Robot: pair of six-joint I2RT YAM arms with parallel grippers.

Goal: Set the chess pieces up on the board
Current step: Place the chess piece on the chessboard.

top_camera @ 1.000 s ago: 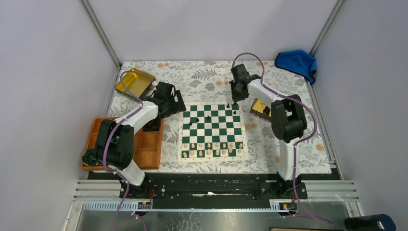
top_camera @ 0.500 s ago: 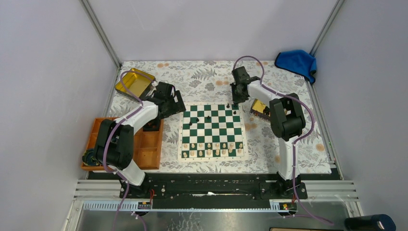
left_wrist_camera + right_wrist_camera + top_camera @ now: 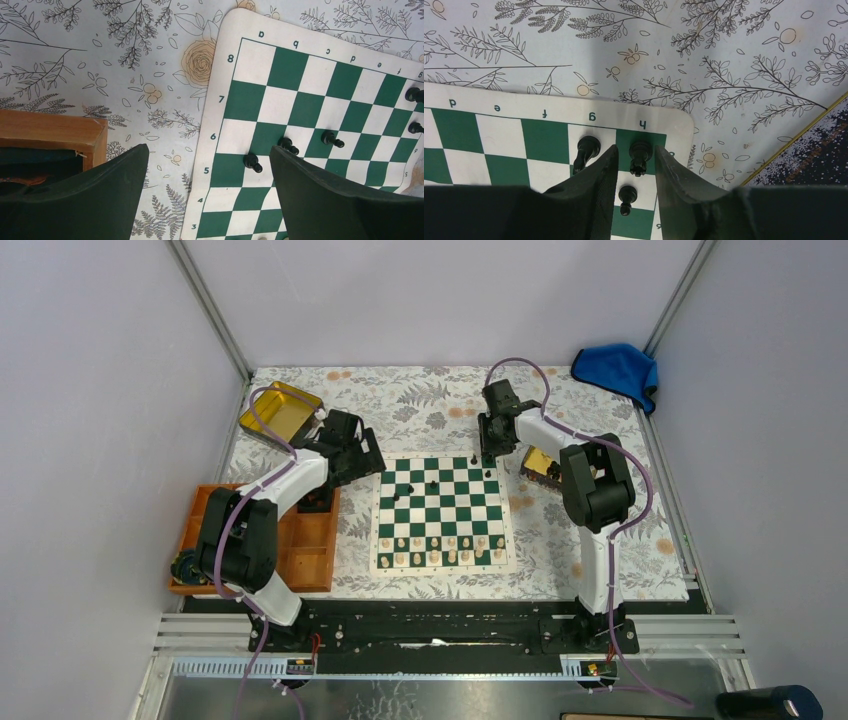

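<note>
Right tool (image 3: 636, 150) astride a black chess piece (image 3: 640, 158), board's (image 3: 544, 141) h8 corner square

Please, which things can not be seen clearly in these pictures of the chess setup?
- Right wrist view: whether the right tool touches the black piece on h8; its fingers flank it closely.
- Top view: the kind of each of the chess pieces; too small.
- Right gold tin contents: the right arm covers it in the top view, and the frame edge cuts it in the right wrist view.
- Orange tray: inside dark, left wrist view.
</note>
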